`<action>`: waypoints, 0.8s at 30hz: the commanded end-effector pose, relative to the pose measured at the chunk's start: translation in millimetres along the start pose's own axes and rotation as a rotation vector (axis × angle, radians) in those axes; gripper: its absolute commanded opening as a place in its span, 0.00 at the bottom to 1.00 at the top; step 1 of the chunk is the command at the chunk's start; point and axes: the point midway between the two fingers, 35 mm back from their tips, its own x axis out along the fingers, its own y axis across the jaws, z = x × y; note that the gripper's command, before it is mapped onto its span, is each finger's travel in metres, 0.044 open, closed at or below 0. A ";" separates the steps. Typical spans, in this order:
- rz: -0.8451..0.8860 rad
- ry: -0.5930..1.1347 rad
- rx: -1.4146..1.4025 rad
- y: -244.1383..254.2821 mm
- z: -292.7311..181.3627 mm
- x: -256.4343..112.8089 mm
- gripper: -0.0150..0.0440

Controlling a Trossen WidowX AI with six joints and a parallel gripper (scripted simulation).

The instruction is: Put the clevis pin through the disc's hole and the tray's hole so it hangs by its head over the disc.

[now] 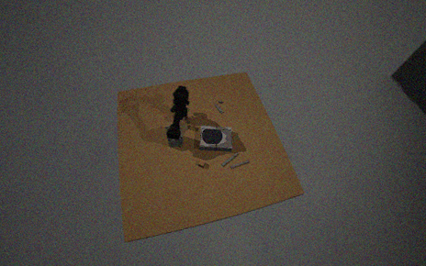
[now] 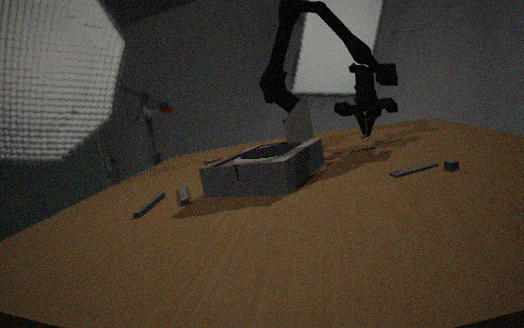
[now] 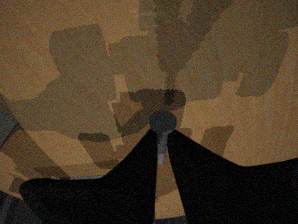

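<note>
Black against the tan bench (image 1: 171, 206) (image 2: 280, 255) (image 3: 260, 130), the arm (image 1: 180, 101) (image 2: 284, 37) reaches from the middle toward the far part in the top view. Its claw (image 1: 173, 134) (image 2: 366, 132) (image 3: 161, 133) is left of the rimmed tray (image 1: 229, 143) (image 2: 250, 181), well apart from it. A dark disc (image 1: 211, 136) (image 2: 270, 151) sits within the rim, with no pin visible through it

In the exterior view, the claw points downward to the right of the tray, its fingertips close together. The disc shows over the near wall, and a pale upright plate (image 2: 299, 122) rises at the far side. Two slim bars lie left of the tray; on the right lie another bar (image 2: 414, 170) and, just beside it, a small block (image 2: 451, 165)

In the wrist view, the claw is clenched around the steel pin (image 3: 163, 121). The pin's round head faces the camera just beyond the dark fingertips, and its shank runs between them. Whether the pin's lower end touches the bench cannot be told
</note>
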 end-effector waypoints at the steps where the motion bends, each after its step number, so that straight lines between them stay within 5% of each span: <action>1: -0.004 -0.004 0.008 -1.3 -3.7 -12.3 0.25; 24: 0.014 -0.118 0.310 -6.1 -69.5 -35.6 0.25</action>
